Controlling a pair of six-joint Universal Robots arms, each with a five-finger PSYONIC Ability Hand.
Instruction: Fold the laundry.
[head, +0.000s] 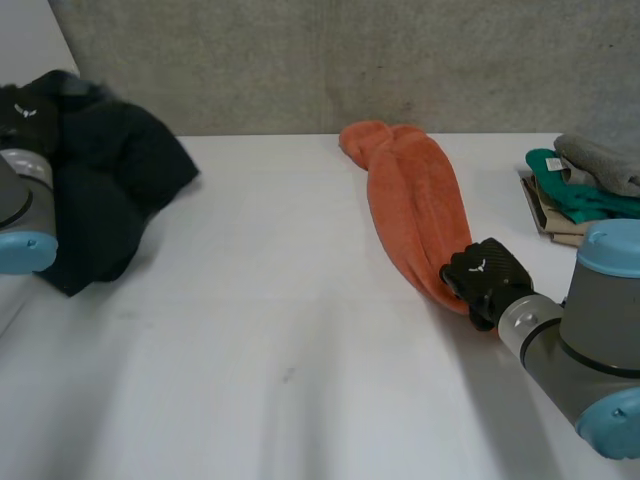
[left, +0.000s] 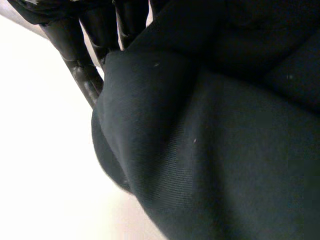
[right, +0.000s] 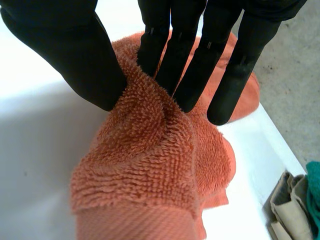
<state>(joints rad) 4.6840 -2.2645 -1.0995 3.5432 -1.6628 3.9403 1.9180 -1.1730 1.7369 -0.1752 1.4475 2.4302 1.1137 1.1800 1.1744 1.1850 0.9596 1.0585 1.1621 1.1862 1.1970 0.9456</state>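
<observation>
A long orange towel (head: 415, 200) lies bunched lengthwise on the white table (head: 280, 350), right of the middle. My right hand (head: 488, 278) is at its near end. In the right wrist view that hand (right: 170, 30) pinches a raised fold of the orange towel (right: 145, 160) between thumb and fingers. At the far left, a dark garment (head: 110, 180) hangs from my raised left hand (head: 22, 112). In the left wrist view its fingers (left: 82, 75) curl into the edge of the dark garment (left: 210, 140), which covers most of the hand.
A stack of folded clothes (head: 585, 190), grey, teal and beige, sits at the table's right edge, also beside the towel in the right wrist view (right: 292, 205). A grey wall (head: 350, 60) runs along the table's far side.
</observation>
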